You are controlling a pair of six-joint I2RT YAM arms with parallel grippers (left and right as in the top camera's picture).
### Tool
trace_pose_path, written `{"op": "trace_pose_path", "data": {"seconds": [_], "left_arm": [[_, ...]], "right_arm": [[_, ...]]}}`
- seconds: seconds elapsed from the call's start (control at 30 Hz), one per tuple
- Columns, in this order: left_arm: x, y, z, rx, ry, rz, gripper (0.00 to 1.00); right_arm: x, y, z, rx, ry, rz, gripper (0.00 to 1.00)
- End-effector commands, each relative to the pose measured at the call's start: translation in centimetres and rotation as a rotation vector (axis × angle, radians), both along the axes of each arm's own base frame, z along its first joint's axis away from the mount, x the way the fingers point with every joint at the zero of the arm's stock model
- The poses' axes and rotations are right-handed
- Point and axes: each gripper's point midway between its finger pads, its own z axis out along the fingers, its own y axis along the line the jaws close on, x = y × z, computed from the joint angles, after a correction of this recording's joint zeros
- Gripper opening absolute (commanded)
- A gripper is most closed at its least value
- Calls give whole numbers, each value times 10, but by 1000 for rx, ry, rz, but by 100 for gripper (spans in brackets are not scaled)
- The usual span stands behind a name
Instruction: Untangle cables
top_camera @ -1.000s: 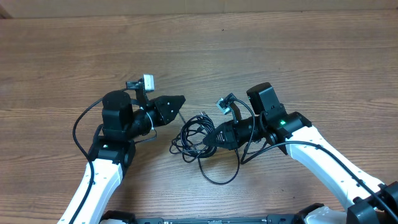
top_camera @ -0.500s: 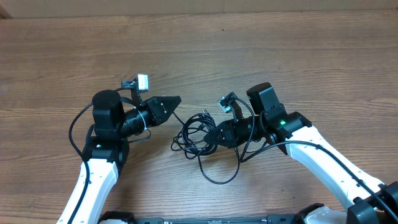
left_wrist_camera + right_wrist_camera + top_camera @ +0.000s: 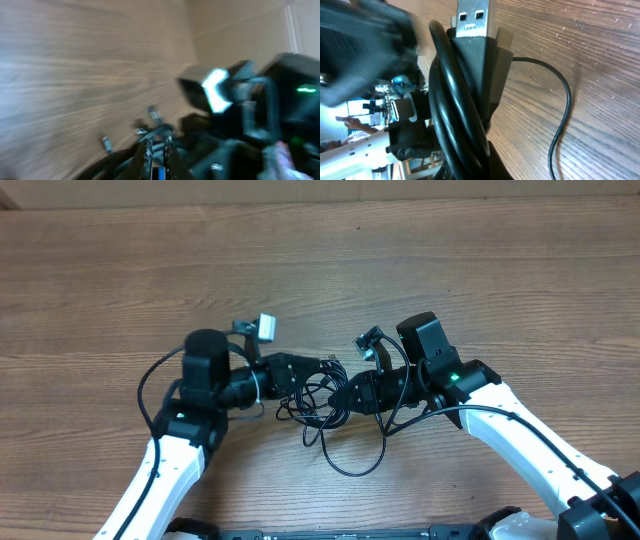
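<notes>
The cables (image 3: 312,402) lie as a black tangle at the table's middle, with a loose loop (image 3: 352,468) trailing toward the front. My right gripper (image 3: 338,400) is shut on the tangle's right side. Its wrist view shows a thick bundle of cables (image 3: 455,110) and a USB plug (image 3: 472,20) pinched in the right gripper (image 3: 472,150). My left gripper (image 3: 318,372) has its tips in the tangle's upper left. In the blurred left wrist view the left gripper (image 3: 157,150) looks shut, with a strand of the cables (image 3: 150,131) across its tips and a metal plug (image 3: 105,143) on the wood.
The right arm's wrist camera (image 3: 215,90) sits close ahead of the left gripper. Both grippers nearly touch over the tangle. A single strand (image 3: 565,100) curves across bare wood to the right of the bundle. The thick arm cable (image 3: 150,380) loops left of the left arm.
My left gripper swung right, from beside the tangle to its upper left edge, and finished shutting. The right gripper kept its hold and barely moved.
</notes>
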Motion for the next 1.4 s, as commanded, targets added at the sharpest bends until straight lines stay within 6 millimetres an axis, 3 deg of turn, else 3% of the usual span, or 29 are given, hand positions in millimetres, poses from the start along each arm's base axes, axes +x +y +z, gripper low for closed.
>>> {"op": "trace_pose_path", "data": {"seconds": [0.0,0.1,0.33,0.47,0.53,0.67,0.8,0.97,1.1,1.2,1.37], "left_arm": [[8,9,-24,158,8,102,4],[7,14,-38,225,42,142,4],[-3,-7,-41,272,10,119,5],[-3,-4,-48,327,8,149,11],[2,0,-46,323,1,171,20],[12,8,-27,268,-36,191,51],[17,19,-2,223,-87,224,65],[17,32,20,216,-167,253,61],[14,34,16,232,-154,248,59],[8,36,3,259,-96,242,43],[6,37,-1,270,-78,241,29]], "right_arm": [[-1,5,20,62,-9,15,4],[-1,6,22,74,-5,21,4],[4,8,26,86,36,-22,4],[5,9,27,89,29,-24,4],[5,8,27,89,29,-24,4],[5,8,27,89,29,-24,5],[5,8,27,89,29,-24,5],[5,8,27,89,29,-24,5],[5,8,27,89,29,-24,5],[5,8,27,89,30,-24,5],[5,8,27,89,30,-24,5]]}}
